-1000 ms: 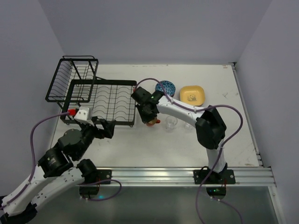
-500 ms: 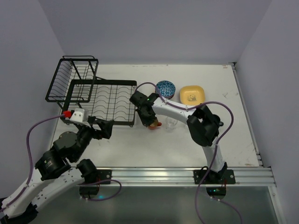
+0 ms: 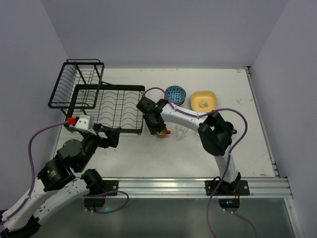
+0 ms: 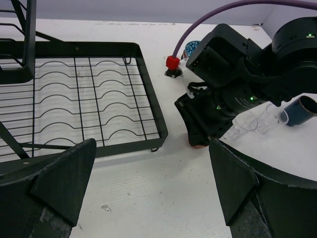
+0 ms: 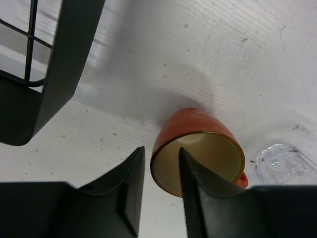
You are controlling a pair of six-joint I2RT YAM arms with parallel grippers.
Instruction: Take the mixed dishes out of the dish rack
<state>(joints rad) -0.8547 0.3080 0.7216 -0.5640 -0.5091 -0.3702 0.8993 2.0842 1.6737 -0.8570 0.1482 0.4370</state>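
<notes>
step: setting mug [image 5: 198, 148] on table, rack's [image 3: 116, 106] 3 o'clock, by glass [image 5: 283, 162] | right gripper [image 5: 159, 191] opening around mug rim | left gripper [image 4: 151, 186] spread, idle | next: lift clear

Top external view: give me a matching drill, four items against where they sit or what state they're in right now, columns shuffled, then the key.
Items
1. orange mug
2. yellow plate
3. blue-white bowl
4. dish rack

Places or states
A. farthest right on the table, lying flat
B. on the left of the table, its slotted tray bare
C. rim wall between the right gripper fingers, a clear glass beside it
D. between the rack and the yellow plate, near the back

Pairs: 1-C, 2-A, 3-D, 4-B
</notes>
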